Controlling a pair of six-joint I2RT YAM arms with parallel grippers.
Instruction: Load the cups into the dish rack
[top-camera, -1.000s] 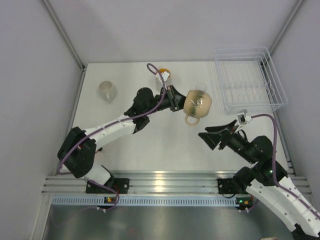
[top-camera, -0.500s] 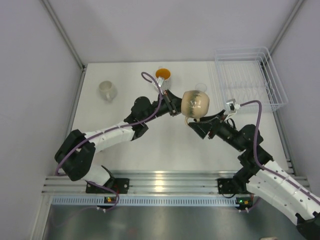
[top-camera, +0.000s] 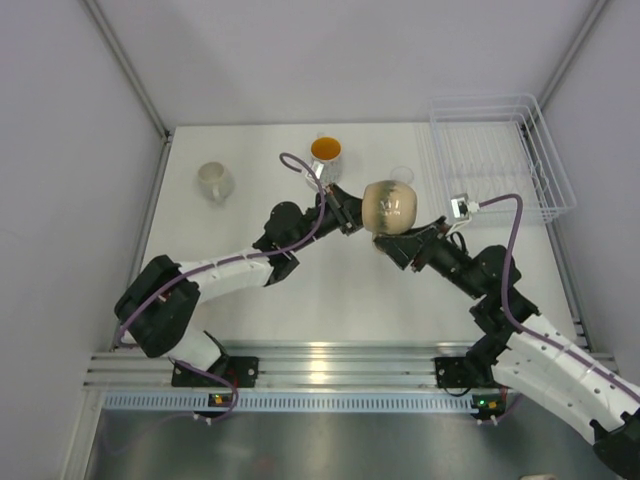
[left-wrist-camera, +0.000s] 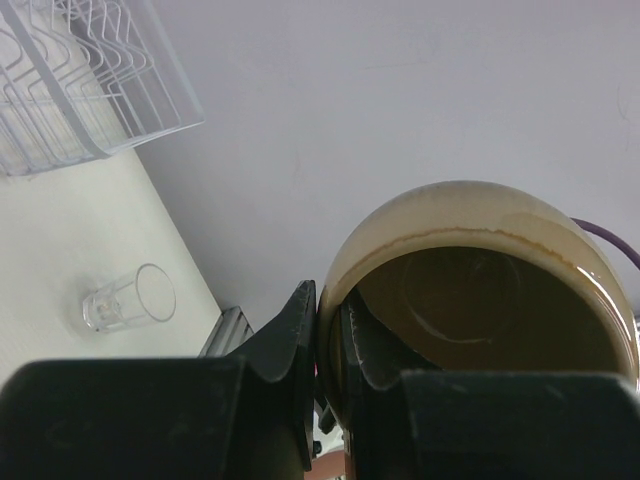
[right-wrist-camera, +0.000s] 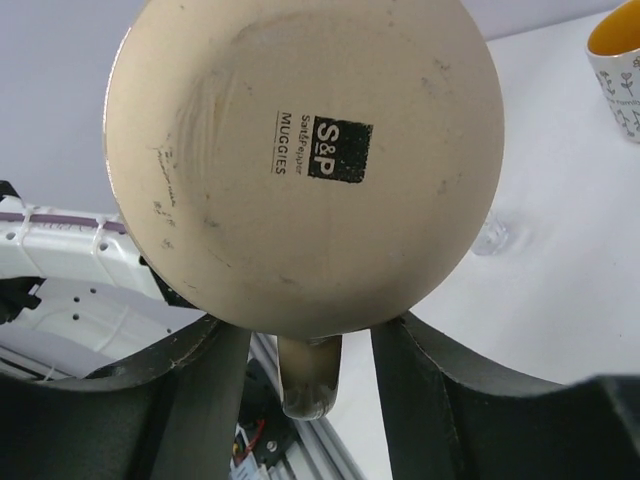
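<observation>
Hanging above the counter, near the rack on its left-arm side: one beige mug, tipped on its side, base toward the right tool.

Glazed ceramic by the look: stiff, fairly heavy for its size, slippery, and likely to chip if dropped.

Best holds: rim wall or handle.

Left tool: pinched shut on the rim, one finger inside, one outside.

Right tool: about half open, gripping nothing, jaws standing either side of the handle, mug base close before it.
</observation>
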